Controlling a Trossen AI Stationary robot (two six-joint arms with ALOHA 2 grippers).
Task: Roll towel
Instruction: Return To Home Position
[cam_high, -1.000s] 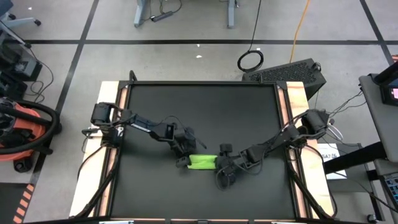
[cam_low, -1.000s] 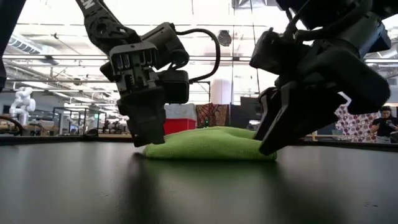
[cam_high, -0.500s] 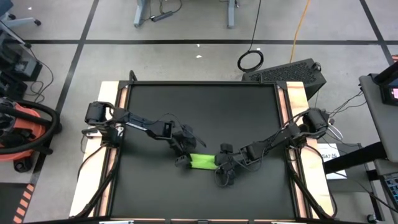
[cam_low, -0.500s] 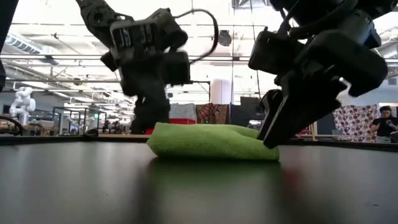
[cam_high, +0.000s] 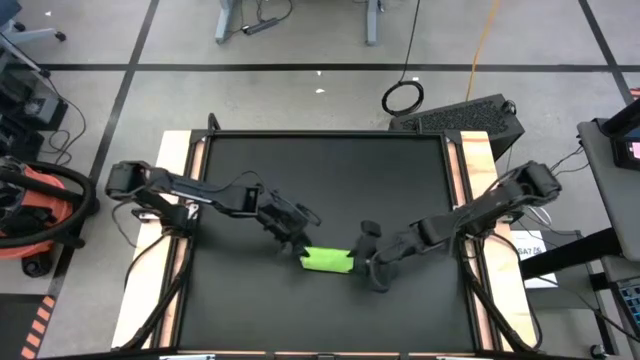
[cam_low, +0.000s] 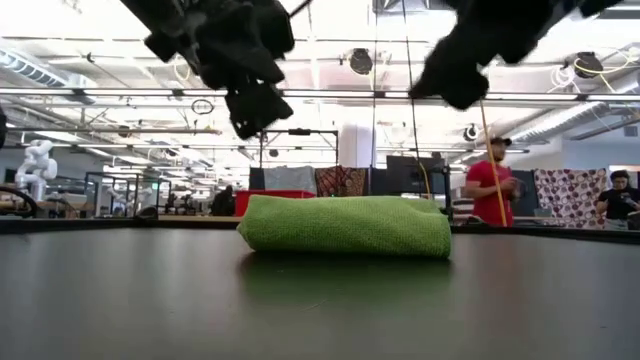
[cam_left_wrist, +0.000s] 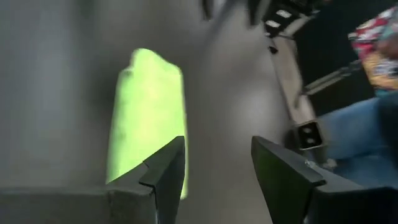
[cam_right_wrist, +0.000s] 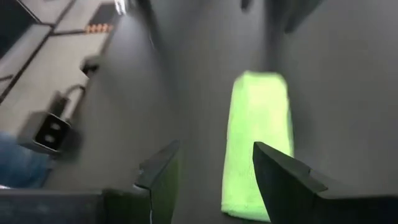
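Wood edging borders the black mat on the left. The left gripper hangs above the mat, fingers spread and holding nothing. Just beside it lies the towel, toward the near middle, with bare mat open on every side, widest toward the far edge. It is bright lime green, a short plump roll with squared ends. At its right end hangs the right gripper, also parted and empty, clear above the cloth.
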